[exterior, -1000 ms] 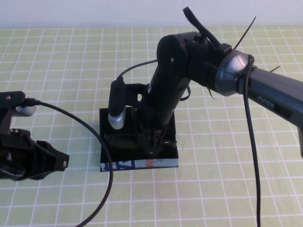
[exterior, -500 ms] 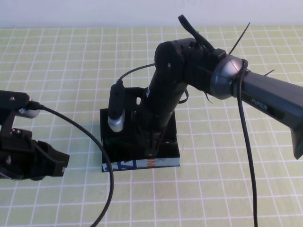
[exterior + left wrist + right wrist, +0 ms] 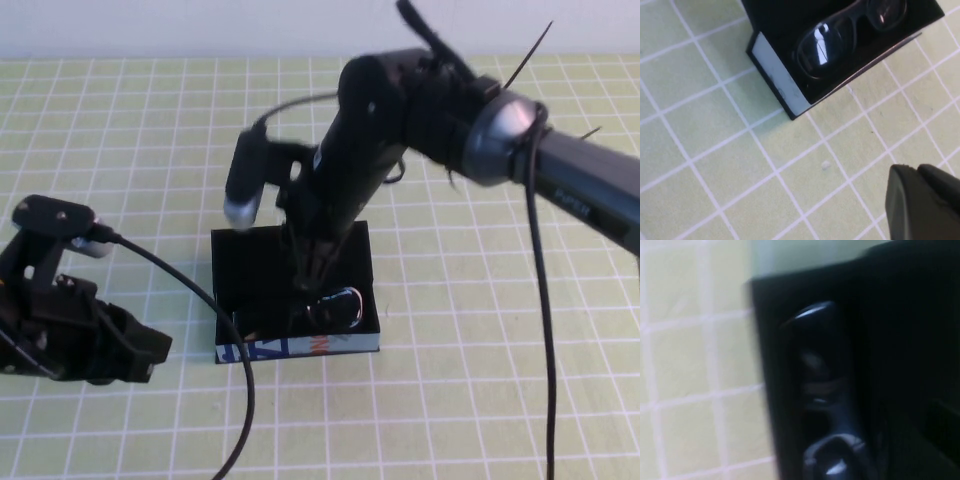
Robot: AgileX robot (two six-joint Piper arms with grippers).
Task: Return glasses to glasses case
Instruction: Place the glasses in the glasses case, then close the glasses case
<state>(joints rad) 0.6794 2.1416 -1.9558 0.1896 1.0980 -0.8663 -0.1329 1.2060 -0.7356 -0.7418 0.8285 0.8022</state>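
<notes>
The black glasses case [image 3: 300, 347], with its light blue printed strip facing front, sits at the table's middle. The black glasses [image 3: 340, 305] lie inside it at the front right, one shiny lens showing. My right gripper [image 3: 308, 280] hangs just above the case's inside, open and holding nothing. The right wrist view shows the glasses [image 3: 822, 390] close below, dark and blurred. My left gripper [image 3: 150, 352] is shut and empty, raised at the case's left. In the left wrist view its fingertips [image 3: 915, 172] are apart from the case [image 3: 777, 82], where the glasses [image 3: 840, 35] lie.
The table is a green cloth with a white grid [image 3: 480, 400]. A black cable [image 3: 235, 390] loops from the left arm across the cloth in front of the case's left corner. The right arm [image 3: 560, 190] reaches in from the right.
My right gripper has lifted up out of the case and the glasses stay lying in it. My left arm has shifted a little toward the case.
</notes>
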